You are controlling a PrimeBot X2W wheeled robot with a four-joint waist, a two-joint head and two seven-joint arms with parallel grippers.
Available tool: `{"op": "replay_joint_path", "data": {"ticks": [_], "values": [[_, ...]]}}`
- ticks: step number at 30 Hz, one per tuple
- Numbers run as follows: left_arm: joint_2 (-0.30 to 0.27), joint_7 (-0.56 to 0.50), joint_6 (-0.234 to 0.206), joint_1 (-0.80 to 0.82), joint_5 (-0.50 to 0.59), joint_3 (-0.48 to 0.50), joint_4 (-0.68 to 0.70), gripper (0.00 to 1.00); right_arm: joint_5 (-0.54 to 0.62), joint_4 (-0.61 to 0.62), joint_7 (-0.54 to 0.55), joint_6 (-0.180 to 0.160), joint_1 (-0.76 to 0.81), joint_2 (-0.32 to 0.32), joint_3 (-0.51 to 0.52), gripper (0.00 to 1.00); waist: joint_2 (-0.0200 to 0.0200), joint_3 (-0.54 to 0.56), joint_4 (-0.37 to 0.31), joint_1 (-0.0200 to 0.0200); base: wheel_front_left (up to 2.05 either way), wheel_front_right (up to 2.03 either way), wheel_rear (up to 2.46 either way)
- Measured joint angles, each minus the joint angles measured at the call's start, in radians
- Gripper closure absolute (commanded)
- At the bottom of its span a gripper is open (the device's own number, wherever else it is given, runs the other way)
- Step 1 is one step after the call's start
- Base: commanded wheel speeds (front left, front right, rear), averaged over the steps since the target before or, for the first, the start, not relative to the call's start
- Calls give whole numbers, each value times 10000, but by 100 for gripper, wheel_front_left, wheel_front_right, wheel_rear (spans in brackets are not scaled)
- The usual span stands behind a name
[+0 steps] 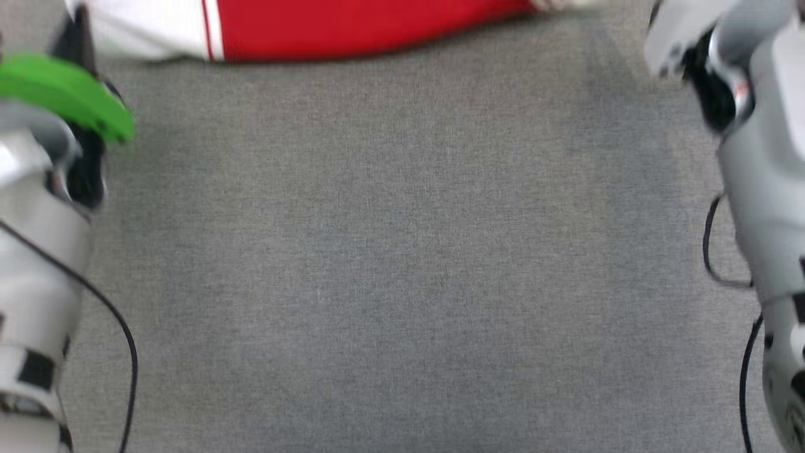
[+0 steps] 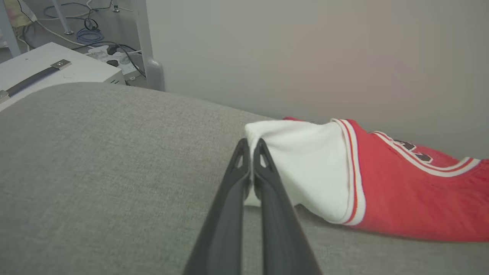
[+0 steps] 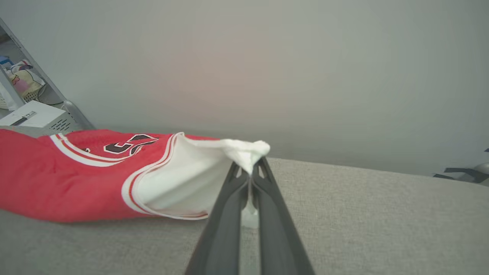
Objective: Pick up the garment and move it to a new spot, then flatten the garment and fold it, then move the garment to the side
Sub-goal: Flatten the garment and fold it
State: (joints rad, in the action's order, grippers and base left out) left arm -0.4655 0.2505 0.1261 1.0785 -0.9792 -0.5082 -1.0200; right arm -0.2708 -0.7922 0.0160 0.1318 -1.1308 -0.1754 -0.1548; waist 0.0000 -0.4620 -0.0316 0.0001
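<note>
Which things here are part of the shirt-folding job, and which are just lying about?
Part of the job:
- the garment
- left fingers, shut on one white sleeve
- right fingers, shut on the other sleeve
- grey fabric surface under the garment

Just lying about:
- white box with a strap handle
- cables on the floor beyond it

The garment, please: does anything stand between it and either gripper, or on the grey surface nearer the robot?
Nothing visible does. The left gripper is shut on one white sleeve of the garment, the right gripper on the other; the grey surface before it shows no object.
</note>
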Motion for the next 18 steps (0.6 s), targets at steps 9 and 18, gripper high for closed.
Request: {"op": "replay_joint_path", "data": {"ticks": [9,18], "values": [[-380,54,19,-4124,38,566,2426,100,-1298,1718,-295,0,4335,-686,257,100,0,1140,67,-2,0,0,0],[-265,52,-815,-7635,934,1772,5237,100,-1336,4284,529,2,8290,-431,1814,100,0,2253,330,-2,0,0,0]]}}
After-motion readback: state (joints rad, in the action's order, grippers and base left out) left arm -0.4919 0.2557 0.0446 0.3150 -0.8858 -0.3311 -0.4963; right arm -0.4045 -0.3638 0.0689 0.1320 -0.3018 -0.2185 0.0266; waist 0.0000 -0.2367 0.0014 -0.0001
